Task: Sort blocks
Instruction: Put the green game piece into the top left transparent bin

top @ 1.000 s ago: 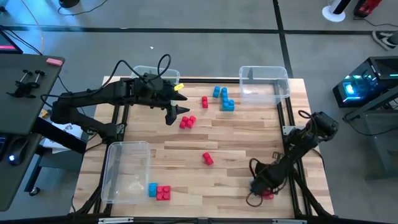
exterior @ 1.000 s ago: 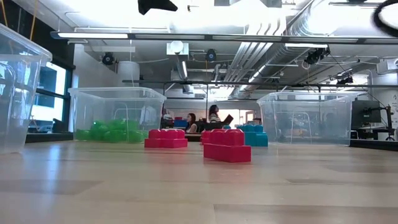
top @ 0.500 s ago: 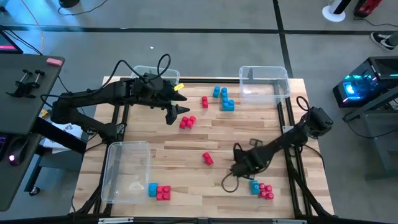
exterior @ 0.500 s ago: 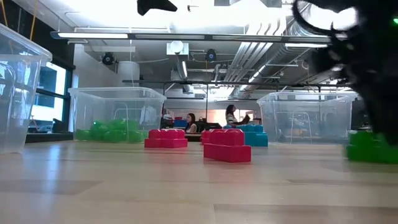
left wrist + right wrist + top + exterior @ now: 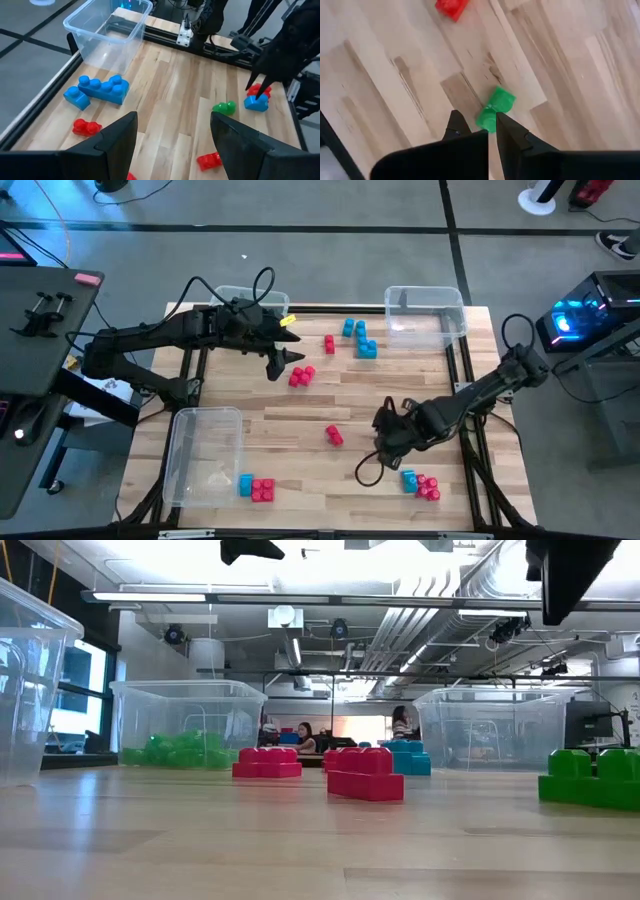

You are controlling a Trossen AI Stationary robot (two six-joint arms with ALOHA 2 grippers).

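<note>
High view: the wooden tabletop (image 5: 300, 415) is seen with three clear bins at its edges. One bin (image 5: 250, 300) sits at the far left corner and is partly covered by the left arm, a second bin (image 5: 425, 315) stands at the far right corner, and a third bin (image 5: 205, 455) lies along the near left edge.

The left gripper (image 5: 283, 362) is held above the tabletop just beside a red pair of blocks (image 5: 302, 376), and its jaws are spread apart with nothing between them. In the left wrist view both dark fingers (image 5: 117, 135) are seen wide apart over bare wood.

A blue cluster (image 5: 360, 340) and a small red block (image 5: 329, 343) lie near the far edge between the two far bins. A single red block (image 5: 334, 436) rests near the middle of the tabletop. A blue block with a red cluster (image 5: 256, 487) is placed just beside the near left bin.

The right gripper (image 5: 385, 442) is held well above the near right part of the tabletop, with its jaws pressed together and empty. In the right wrist view a green block (image 5: 495, 107) is seen on the wood below the fingertips (image 5: 456, 122); it is not touched. A blue block and red cluster (image 5: 420, 483) lie close by, toward the near edge, next to a loop of the arm's black cable.

In the low view green blocks (image 5: 175, 752) are seen piled inside the far left bin, and a green block (image 5: 590, 778) stands at the right.
</note>
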